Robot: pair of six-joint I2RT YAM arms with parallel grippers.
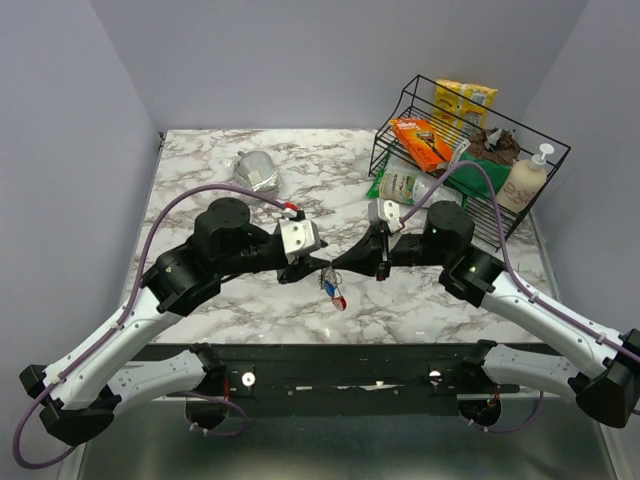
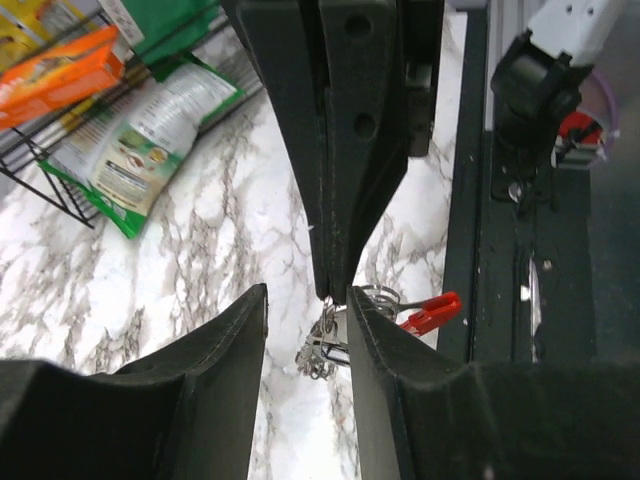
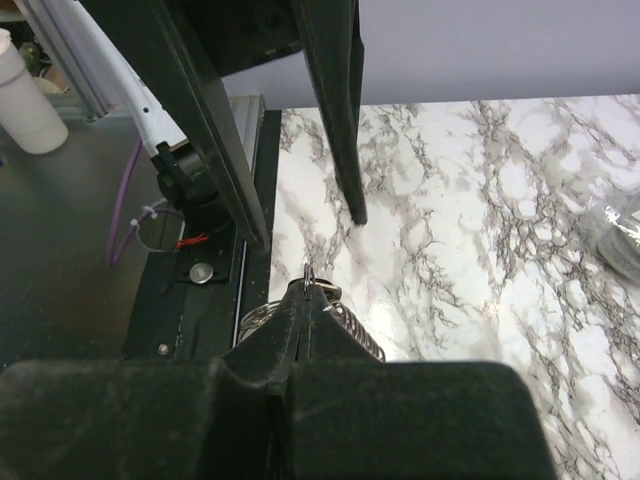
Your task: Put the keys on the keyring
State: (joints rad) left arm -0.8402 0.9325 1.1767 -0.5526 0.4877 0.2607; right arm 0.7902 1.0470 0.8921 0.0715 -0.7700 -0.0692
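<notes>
The keyring (image 1: 333,290) hangs above the marble table between both grippers, its red and blue tags at the bottom. My right gripper (image 1: 338,264) is shut on a thin silver ring (image 3: 308,277) at its top. In the left wrist view the right gripper's fingers (image 2: 340,150) come down from above, with the silver links (image 2: 322,350) and the red tag (image 2: 430,312) below their tip. My left gripper (image 2: 307,292) is open, one finger on either side of the links, not touching them. A small dark-edged piece (image 2: 340,352) sits among the links; I cannot tell if it is a key.
A black wire rack (image 1: 470,150) with snack packs and a soap bottle (image 1: 525,180) stands at the back right. A green-edged bag (image 1: 400,187) lies beside it. A foil pouch (image 1: 256,172) lies at the back left. The table's front edge and rail (image 2: 480,300) are close below.
</notes>
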